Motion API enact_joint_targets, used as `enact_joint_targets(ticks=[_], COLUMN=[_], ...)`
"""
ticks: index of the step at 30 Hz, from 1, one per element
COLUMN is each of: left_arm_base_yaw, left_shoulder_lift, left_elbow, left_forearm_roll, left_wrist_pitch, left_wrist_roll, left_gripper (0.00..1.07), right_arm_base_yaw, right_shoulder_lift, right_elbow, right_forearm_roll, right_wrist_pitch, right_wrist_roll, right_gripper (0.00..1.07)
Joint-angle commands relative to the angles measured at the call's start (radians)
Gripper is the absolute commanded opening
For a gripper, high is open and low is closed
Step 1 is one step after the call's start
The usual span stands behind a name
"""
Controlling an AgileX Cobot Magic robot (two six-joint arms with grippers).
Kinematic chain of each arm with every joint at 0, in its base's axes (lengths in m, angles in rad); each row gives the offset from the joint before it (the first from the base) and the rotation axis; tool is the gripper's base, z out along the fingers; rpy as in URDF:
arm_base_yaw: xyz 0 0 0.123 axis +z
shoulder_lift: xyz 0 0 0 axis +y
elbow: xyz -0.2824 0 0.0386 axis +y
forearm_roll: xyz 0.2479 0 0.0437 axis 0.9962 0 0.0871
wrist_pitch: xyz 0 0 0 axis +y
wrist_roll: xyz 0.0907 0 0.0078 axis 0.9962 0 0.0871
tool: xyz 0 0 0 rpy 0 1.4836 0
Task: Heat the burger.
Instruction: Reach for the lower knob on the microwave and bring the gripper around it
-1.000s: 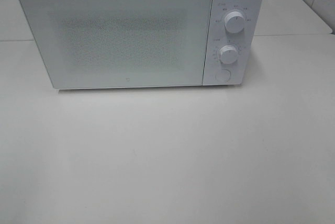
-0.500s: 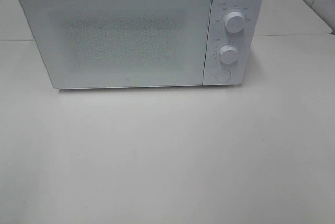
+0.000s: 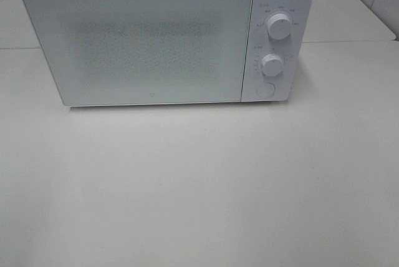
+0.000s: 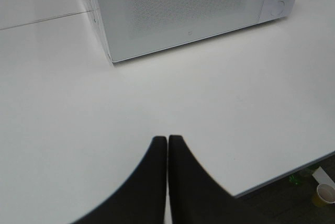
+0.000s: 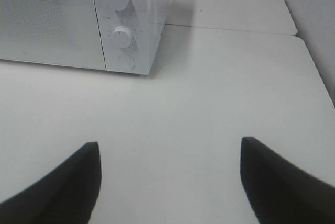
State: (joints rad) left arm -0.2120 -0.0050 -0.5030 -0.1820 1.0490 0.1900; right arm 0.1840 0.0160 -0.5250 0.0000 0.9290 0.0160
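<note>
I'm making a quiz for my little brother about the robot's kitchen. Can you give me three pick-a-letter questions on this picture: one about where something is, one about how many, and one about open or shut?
1. In the high view, where do the knobs sit on the microwave?
A) on its roof
B) right of the door
C) left of the door

2. How many knobs stand above the round button?
A) two
B) four
C) none

3. How is the door?
A) wide open
B) taken off
C) shut

Answers:
1 B: the panel with the knobs lies right of the door.
2 A: one knob stands over the other, with the button below both.
3 C: the door lies flush with the front.
</note>
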Motion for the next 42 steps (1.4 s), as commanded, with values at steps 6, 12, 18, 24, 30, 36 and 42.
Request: enact_joint_targets(ticks=[6,12,18,24,30,36,42], left_arm_base_yaw=[0.0,0.0,0.0,0.0,0.0,0.0,0.0], left_shoulder_lift=[-0.018,-0.018,-0.018,-0.018,-0.018,-0.018,-0.018], left_elbow=[0.003,0.003,0.003,0.003,0.003,0.003,0.003], left_forearm_roll=[-0.01,-0.01,-0.01,-0.01,-0.01,-0.01,-0.009], left_wrist_pitch=[-0.011,-0.011,-0.011,-0.011,-0.011,-0.011,-0.011], left_wrist_roll=[-0.004,-0.004,-0.004,-0.004,-0.004,-0.004,-0.004], left_gripper=[0.0,0.0,0.0,0.0,0.0,0.0,0.0], right_arm_base_yaw=[0.001,0.001,0.001,0.001,0.001,0.001,0.001], right_shoulder_lift=[0.142,0.252,0.349,0.458,0.562,0.705,0.821], right_elbow=[-0.006,-0.004,-0.004,-0.004,-0.004,-0.004,-0.004], right_forearm_roll=[0.0,0.0,0.0,0.0,0.0,0.0,0.0], right_wrist_pitch=[-0.171,-0.267,-0.435,-0.62,-0.706,-0.796,-0.947], right_wrist_roll=[-0.016,-0.016,-0.016,-0.016,-0.016,-0.016,-0.016], right_gripper=[0.68,0.68,0.68,0.68,0.68,0.68,0.68])
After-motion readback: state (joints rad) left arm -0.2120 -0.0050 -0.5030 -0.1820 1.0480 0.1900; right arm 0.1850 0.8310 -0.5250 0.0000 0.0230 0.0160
